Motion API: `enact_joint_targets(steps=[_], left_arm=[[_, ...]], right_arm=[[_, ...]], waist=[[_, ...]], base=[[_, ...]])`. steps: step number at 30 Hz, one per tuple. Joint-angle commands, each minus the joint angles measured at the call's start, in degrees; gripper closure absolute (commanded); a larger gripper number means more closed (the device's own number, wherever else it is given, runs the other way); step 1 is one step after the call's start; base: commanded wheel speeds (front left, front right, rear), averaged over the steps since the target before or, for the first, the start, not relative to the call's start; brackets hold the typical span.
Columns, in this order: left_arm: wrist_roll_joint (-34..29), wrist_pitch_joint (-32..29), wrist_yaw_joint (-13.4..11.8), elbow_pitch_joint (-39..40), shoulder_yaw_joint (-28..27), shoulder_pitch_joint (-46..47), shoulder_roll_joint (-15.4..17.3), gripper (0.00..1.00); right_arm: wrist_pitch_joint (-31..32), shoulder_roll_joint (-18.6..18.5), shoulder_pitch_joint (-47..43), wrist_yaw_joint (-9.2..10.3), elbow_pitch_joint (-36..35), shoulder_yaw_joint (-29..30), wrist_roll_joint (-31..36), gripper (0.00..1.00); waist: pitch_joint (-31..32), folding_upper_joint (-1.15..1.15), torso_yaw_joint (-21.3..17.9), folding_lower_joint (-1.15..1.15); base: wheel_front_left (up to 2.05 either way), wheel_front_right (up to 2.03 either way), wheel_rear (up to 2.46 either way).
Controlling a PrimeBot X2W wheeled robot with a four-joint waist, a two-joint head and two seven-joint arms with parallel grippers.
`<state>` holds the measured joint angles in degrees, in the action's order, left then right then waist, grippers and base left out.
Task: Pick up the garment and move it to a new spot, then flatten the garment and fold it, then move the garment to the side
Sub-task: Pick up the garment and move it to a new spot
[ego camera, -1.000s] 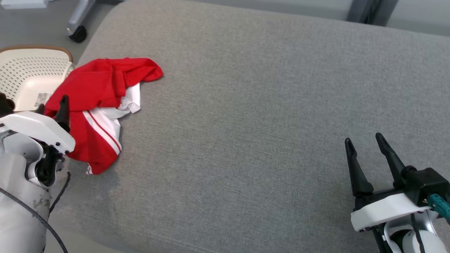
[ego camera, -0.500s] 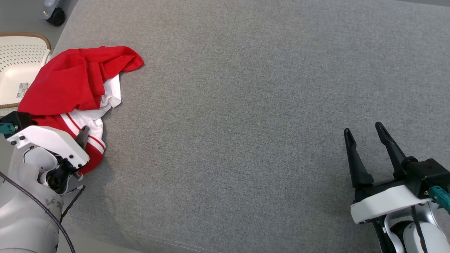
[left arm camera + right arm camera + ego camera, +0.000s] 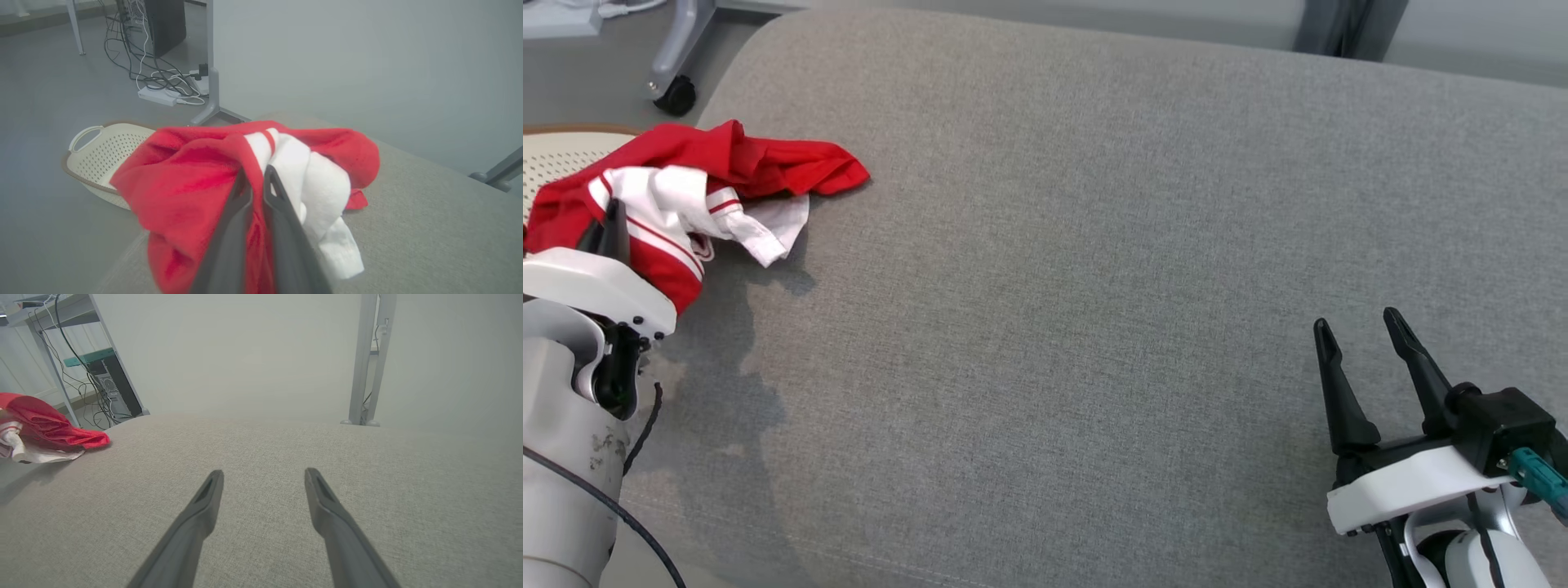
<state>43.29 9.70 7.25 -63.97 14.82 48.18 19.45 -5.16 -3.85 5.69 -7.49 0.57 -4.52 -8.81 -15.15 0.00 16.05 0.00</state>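
Note:
The garment (image 3: 698, 175) is red with white panels and red stripes, bunched at the far left of the grey cushion (image 3: 1094, 286). My left gripper (image 3: 611, 222) is shut on its near edge and holds that edge lifted off the cushion; in the left wrist view the two fingers pinch red and white cloth of the garment (image 3: 196, 179) at the gripper (image 3: 256, 174). The far end of the garment (image 3: 49, 428) still rests on the cushion. My right gripper (image 3: 1352, 325) stands open at the lower right, well clear of the cloth, and in its own view the gripper (image 3: 263, 473) holds nothing.
A cream perforated basket (image 3: 102, 151) sits on the floor left of the cushion, partly under the cloth. A wheeled stand leg (image 3: 674, 73) is behind it. Cables and a computer tower (image 3: 163, 24) lie on the floor beyond. A metal post (image 3: 369, 359) rises behind the cushion.
My left gripper closed on the garment's near edge and raised it, so the cloth bunched up and folded over. The head camera shifted. The right gripper stayed open in place.

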Motion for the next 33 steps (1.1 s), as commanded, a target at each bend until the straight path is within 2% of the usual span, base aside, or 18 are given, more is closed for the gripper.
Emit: enact_joint_targets(steps=[1,7,14,25,30,33], left_arm=[[-0.76,1.58,-0.13,0.94,0.32,0.69,0.53,1.0],[-3.82,5.03,-2.23,7.97,1.12,-1.97,1.09,1.0],[-6.92,5.44,-5.84,25.12,2.61,-10.35,0.4,1.0],[-10.76,-3.08,-14.24,56.13,8.58,-23.53,0.18,1.0],[-11.62,-7.19,-15.15,63.25,12.26,-25.29,-0.75,1.0],[-11.83,-8.78,-14.5,64.22,14.71,-24.77,-2.04,1.0]], right_arm=[[-0.66,-0.02,-0.39,-0.02,0.39,0.02,-0.31,0.0],[-2.21,0.54,-1.34,-0.02,1.79,-0.07,-1.25,0.0],[-3.78,0.78,-1.43,-0.02,2.94,-0.15,-2.26,0.0],[-5.83,0.77,0.03,-0.02,4.16,0.16,-4.47,0.0],[-7.16,0.8,1.23,-0.02,5.05,0.38,-5.59,0.0],[-7.85,0.79,1.78,-0.02,5.76,0.5,-6.36,0.0]], waist=[[1.27,0.0,-0.25,0.0],[4.18,0.0,-1.84,0.0],[5.99,0.0,-6.0,0.0],[4.18,0.0,-16.06,0.0],[2.41,0.0,-21.27,0.0],[1.37,0.0,-24.29,0.0]], base=[[0.0,0.0,0.0],[0.0,0.0,0.0],[0.0,0.0,0.0],[0.0,0.0,0.0],[0.0,0.0,0.0],[0.0,0.0,0.0]])
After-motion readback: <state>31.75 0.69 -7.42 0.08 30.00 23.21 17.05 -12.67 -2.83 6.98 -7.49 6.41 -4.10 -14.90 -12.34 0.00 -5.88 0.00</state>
